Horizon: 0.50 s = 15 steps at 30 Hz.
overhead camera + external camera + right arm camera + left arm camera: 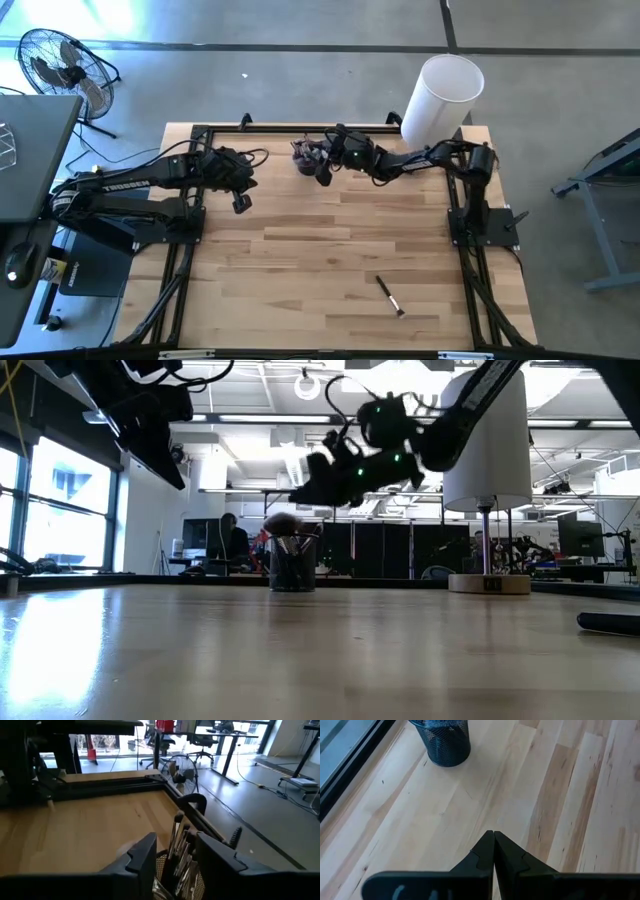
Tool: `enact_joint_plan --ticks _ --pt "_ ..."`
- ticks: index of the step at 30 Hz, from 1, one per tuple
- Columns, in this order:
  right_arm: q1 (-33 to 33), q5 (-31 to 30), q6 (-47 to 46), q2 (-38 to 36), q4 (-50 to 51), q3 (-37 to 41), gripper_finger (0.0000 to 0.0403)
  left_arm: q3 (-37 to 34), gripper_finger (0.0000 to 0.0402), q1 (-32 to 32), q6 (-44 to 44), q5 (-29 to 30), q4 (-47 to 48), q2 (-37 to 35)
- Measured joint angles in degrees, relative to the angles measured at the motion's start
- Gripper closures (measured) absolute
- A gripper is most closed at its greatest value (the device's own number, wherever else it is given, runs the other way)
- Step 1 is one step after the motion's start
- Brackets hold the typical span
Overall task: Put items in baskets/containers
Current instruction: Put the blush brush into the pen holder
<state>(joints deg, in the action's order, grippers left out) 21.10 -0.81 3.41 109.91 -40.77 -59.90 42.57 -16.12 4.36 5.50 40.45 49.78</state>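
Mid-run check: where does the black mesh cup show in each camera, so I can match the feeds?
High view: mesh cup at the table's far edge, just left of the right pincer.
Low view: centre-left, under the right pincer.
Left wrist view: top edge, ahead of the shut left pincer.
Right wrist view: bottom centre, between that pincer's open fingers.
Shared landmark: the brushes standing in it.

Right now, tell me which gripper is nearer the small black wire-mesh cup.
Right. The right gripper hangs open just above the small black wire-mesh cup, its fingers framing the brushes standing in it. The left gripper, shut, waits farther off beside it.
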Motion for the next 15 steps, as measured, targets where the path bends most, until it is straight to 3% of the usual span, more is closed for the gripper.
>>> enact_joint_plan --ticks 7,15 --pt "-3.13 -9.89 -4.57 -12.49 20.6 -0.09 0.0271 0.0 0.0402 0.0 0.0 -0.02 -0.15 0.0" --pt "-10.19 -15.58 -27.15 -23.71 51.52 -0.11 0.0325 0.0 0.0402 0.0 -0.02 -0.07 -0.04 0.0"
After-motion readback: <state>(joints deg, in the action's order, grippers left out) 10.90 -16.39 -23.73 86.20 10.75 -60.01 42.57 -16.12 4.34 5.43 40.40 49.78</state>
